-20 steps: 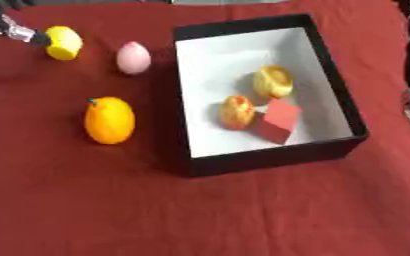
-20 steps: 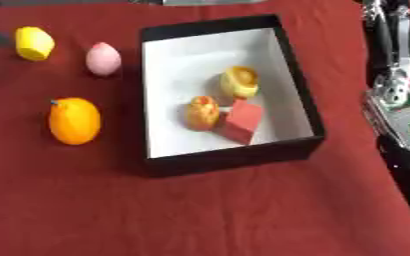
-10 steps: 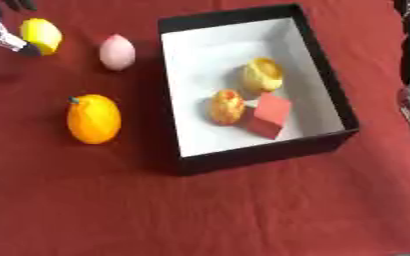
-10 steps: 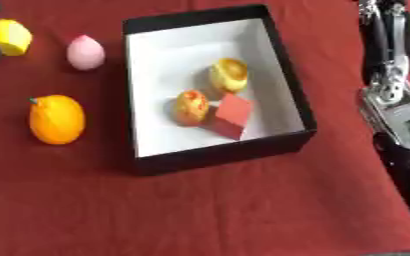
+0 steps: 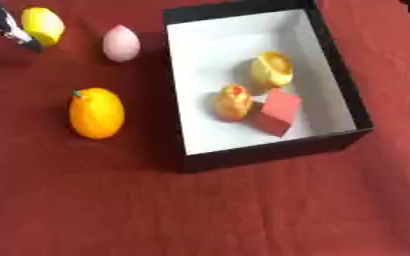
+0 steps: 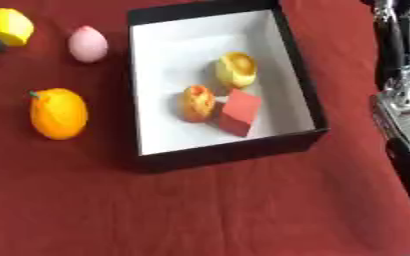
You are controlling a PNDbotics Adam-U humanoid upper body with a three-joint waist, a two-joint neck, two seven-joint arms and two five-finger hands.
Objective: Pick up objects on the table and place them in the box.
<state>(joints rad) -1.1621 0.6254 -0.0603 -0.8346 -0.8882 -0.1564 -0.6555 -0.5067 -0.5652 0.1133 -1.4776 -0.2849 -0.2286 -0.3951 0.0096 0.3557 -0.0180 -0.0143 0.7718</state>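
Box (image 5: 270,150) sits well right of the left hand (image 5: 7,27), black walls, white floor, already holding a yellow cup-shaped piece (image 5: 272,69), an orange-red fruit (image 5: 233,101) and a red block (image 5: 277,112). Three items left out on the red surface (image 5: 200,210): yellow lemon-like thing (image 5: 42,25) touching or just right of the hand, pink egg shape (image 5: 121,43) further right, orange (image 5: 96,112) below it, nearer the camera. Step looks like reaching for the yellow one; next needs fingers closing round it, then a carry right over the box wall. Left hand shows only dark fingertips at the edge, can't tell its opening, nothing clearly held. Right arm (image 6: 401,90) at right edge, hand visible.
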